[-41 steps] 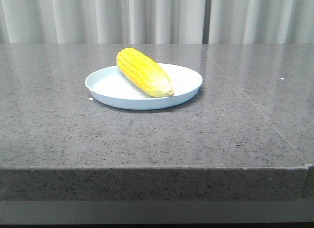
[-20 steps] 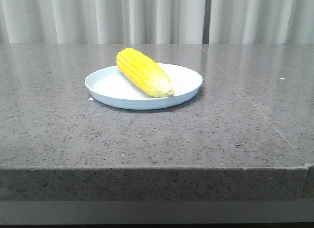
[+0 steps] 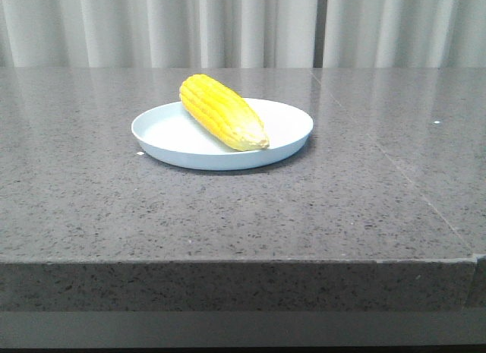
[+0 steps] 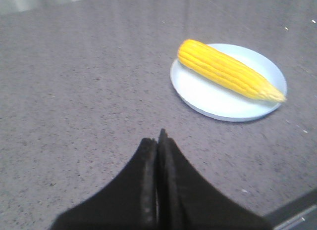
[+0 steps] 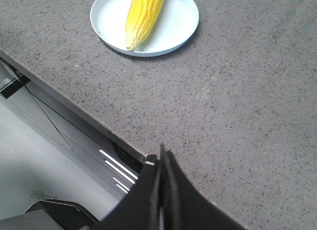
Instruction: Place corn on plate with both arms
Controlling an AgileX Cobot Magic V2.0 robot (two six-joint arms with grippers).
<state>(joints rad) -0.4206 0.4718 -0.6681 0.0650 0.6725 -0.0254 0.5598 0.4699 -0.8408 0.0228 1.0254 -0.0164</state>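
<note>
The yellow corn [image 3: 222, 111] lies across the pale blue-white plate [image 3: 167, 133] on the grey table, its paler tip toward the plate's front right rim. It also shows in the left wrist view [image 4: 229, 70] on the plate [image 4: 203, 91], and in the right wrist view [image 5: 143, 15] on the plate [image 5: 178, 22]. My left gripper [image 4: 157, 141] is shut and empty, well back from the plate. My right gripper [image 5: 161, 161] is shut and empty, over the table's front edge. Neither gripper shows in the front view.
The grey speckled stone table [image 3: 342, 201] has a front edge [image 5: 74, 109] with the robot's base frame below it. A seam [image 3: 395, 167] runs across the tabletop to the right of the plate. Pale curtains hang behind.
</note>
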